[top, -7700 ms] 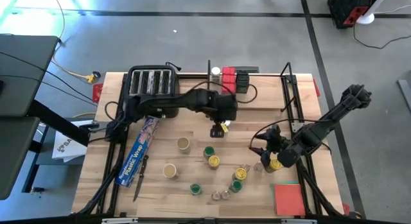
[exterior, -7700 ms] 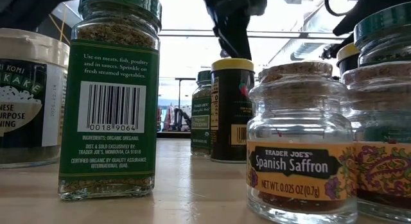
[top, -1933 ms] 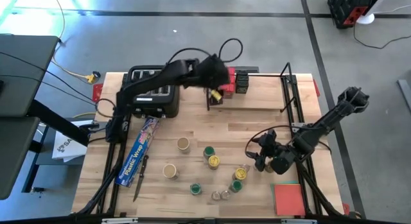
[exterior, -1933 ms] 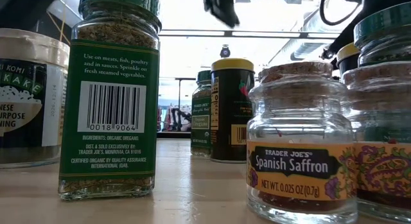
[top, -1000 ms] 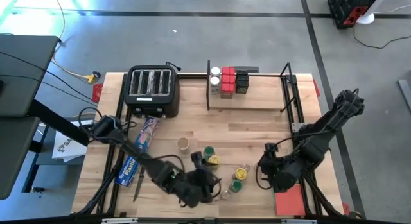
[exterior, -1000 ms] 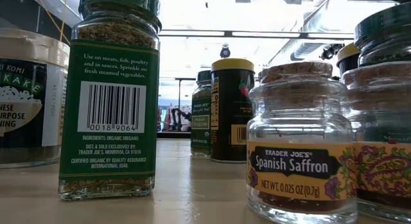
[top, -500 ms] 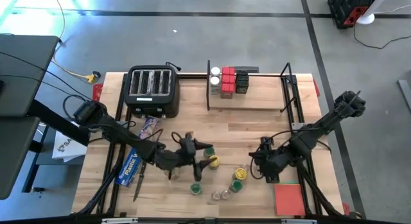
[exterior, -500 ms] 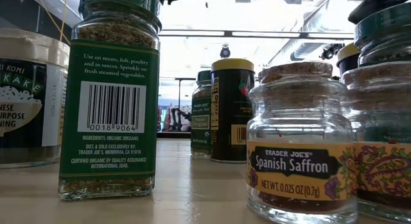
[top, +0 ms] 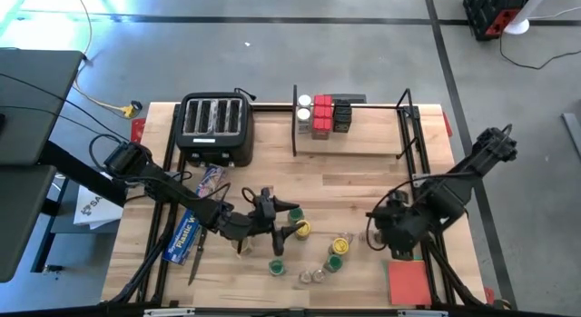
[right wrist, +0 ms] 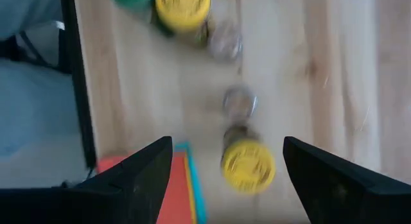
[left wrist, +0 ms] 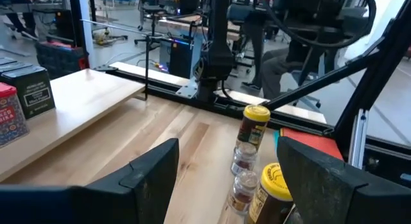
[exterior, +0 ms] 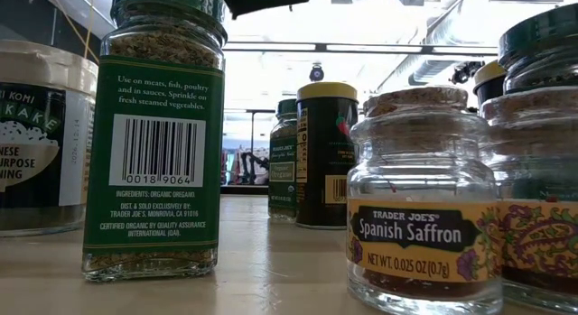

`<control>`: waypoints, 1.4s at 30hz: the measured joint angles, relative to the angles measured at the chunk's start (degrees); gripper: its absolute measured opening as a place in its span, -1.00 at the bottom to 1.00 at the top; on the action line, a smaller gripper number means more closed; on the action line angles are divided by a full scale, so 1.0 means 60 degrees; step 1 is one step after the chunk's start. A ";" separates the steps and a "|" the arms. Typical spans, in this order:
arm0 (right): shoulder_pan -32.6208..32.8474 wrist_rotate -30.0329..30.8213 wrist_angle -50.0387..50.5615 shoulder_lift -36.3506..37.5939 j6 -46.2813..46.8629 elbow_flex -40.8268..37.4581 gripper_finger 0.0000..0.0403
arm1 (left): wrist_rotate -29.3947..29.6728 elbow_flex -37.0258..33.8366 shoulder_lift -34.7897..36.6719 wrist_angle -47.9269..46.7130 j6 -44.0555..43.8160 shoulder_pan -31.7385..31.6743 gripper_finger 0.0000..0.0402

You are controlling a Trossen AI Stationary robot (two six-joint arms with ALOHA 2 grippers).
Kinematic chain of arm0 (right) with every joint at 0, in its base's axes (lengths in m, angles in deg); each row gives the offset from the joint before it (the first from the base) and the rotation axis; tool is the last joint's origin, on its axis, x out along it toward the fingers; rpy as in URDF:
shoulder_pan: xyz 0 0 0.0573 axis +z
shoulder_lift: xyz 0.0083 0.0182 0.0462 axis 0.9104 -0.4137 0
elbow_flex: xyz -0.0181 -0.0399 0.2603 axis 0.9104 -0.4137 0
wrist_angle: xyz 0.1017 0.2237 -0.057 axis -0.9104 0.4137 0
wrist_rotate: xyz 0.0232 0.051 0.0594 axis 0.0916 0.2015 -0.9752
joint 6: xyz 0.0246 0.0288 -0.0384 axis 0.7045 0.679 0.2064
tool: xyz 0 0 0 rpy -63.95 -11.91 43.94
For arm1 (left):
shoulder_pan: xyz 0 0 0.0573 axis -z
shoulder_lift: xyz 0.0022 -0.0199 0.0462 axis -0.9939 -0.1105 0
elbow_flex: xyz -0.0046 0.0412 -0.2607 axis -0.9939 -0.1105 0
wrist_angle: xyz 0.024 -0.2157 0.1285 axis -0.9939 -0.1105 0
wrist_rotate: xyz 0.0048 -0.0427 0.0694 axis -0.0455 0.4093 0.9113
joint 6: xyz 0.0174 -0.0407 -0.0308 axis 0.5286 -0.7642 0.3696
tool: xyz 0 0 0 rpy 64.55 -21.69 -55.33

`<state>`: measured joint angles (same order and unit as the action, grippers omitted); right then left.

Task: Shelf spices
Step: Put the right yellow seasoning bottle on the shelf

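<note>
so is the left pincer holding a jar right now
No, in the left wrist view the left pincer stands open and empty, with the yellow-lidded jar farther ahead on the table.

The high camera looks straight down on the whole wooden table [top: 363, 176]. The low one sits at tabletop level, very close behind the spice jars [exterior: 161, 139], facing the room. Each wrist camera looks past its own fingers; both catch a yellow-lidded jar [left wrist: 255, 128] [right wrist: 247, 163].

free: bare wood before shelf [top: 349, 140] | blocked: jar cluster [top: 313, 249] at front | toaster [top: 215, 128] back-left
</note>
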<state>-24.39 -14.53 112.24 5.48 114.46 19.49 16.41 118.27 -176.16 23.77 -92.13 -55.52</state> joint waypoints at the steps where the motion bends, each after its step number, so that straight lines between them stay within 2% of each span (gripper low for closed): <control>1: 0.0152 -0.0209 0.0103 0.0001 0.0250 -0.0040 0.44 | -0.0001 0.0000 0.0000 -0.0063 0.0000 0.0000 0.29; 4: 0.0614 -0.0628 0.0063 0.0005 0.0869 -0.0504 0.44 | -0.0004 0.0000 0.0000 -0.0152 -0.0007 0.0031 0.29; 8: 0.1009 -0.0683 -0.0021 0.0005 0.1802 -0.1500 0.44 | -0.0002 0.0000 0.0000 -0.0232 -0.0007 0.0153 0.29; 12: 0.1101 -0.0540 -0.0282 0.0132 0.2108 -0.2299 0.44 | -0.0004 0.0000 0.0000 -0.0230 -0.0011 0.0270 0.29; 26: 0.0524 -0.0529 -0.1849 0.0136 0.1300 -0.3778 0.44 | -0.0001 0.0004 -0.0007 -0.0230 -0.0007 0.0237 0.29; 34: 0.0140 -0.0465 -0.2551 0.0132 0.0784 -0.3901 0.44 | -0.0001 0.0004 -0.0007 -0.0235 -0.0011 0.0237 0.29; 37: 0.0023 -0.0465 -0.2538 0.0129 0.0799 -0.3901 0.39 | -0.0001 0.0004 -0.0007 -0.0239 -0.0011 0.0237 0.29; 42: -0.0104 -0.0617 -0.2513 0.0129 0.0799 -0.3901 0.16 | -0.0001 0.0004 -0.0007 -0.0237 -0.0011 0.0237 0.29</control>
<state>-25.02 -18.23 97.16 6.25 119.26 -3.92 16.40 118.29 -176.20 22.35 -92.20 -54.10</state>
